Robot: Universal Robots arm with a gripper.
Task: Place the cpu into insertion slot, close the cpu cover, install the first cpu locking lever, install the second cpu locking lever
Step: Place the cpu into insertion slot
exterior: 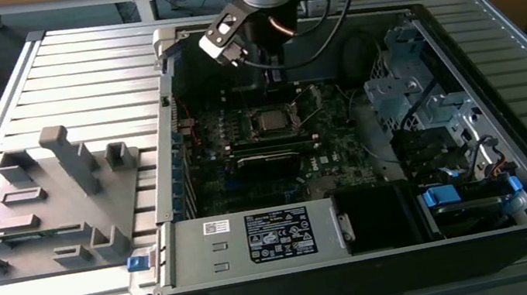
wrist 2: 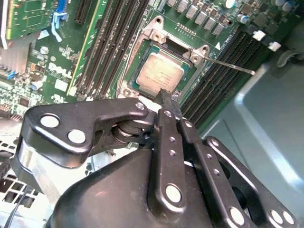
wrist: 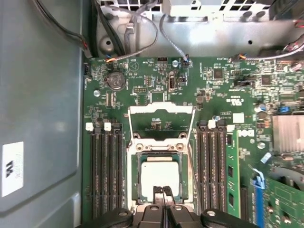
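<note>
**Chip seated, cover up: the hazards crowd the socket**

The cpu (wrist: 160, 173) lies flat inside the insertion slot (wrist: 135, 181), silvery top up; the end effector (wrist: 162, 192) hangs over the slot's edge with its fingers clenched together on nothing; whether the tips touch the chip's near edge or sit just above it, I cannot tell; the cpu cover (wrist: 161, 109) stands swung open on the side of the slot away from the end effector, green board showing through its cut-out; one thin locking lever (wrist 2: 232, 66) juts free beside the slot.

What could go wrong, as I judge it: a downward push by the tips on one edge of the chip could tilt it in the slot or load the contacts beneath; a cover lowered onto a chip that is not lying square could jam or scratch it; the lever looks thin and springy, so it could slip off a narrow fingertip and snap back; a sideways sweep near the slot could snag the lever's free end.

Room is tight on both flanks of the slot, where long black memory slots (wrist: 104, 175) run just beside it; small parts crowd the board beyond the open cover; cables (wrist: 140, 14) loop further off, well apart from the slot; the grey case wall (wrist: 42, 118) stands outside one memory bank. The open way is straight up from the slot; the computer case (exterior: 368, 284) lies open-topped on the slatted worktop (exterior: 75, 74).
</note>
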